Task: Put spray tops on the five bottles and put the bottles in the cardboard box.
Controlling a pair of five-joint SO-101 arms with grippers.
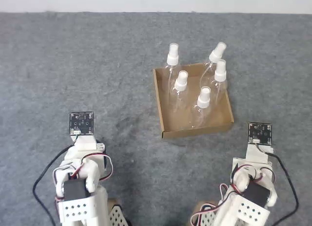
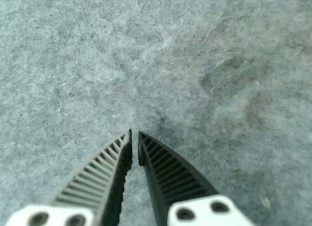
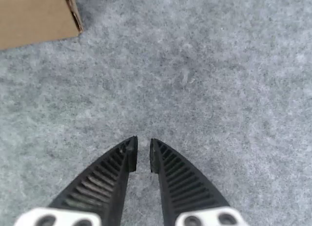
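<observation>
The cardboard box (image 1: pixel 159 105) sits right of the table's middle. Several clear bottles stand upright inside it, each with a white spray top, such as one at the back left (image 1: pixel 172 54), one in the middle (image 1: pixel 181 81) and one at the front (image 1: pixel 203 97). The left arm (image 1: pixel 80 160) and right arm (image 1: pixel 253 170) are pulled back to the near edge, well short of the box. My left gripper (image 2: pixel 135 134) is shut over bare felt with nothing in it. My right gripper (image 3: pixel 143 141) is shut too, empty, with a box corner (image 3: pixel 36 16) beyond it.
Grey felt (image 1: pixel 87 65) covers the whole table. Open floor lies left of the box and between the two arms. Each arm's cables (image 1: pixel 41 184) loop beside its base at the near edge.
</observation>
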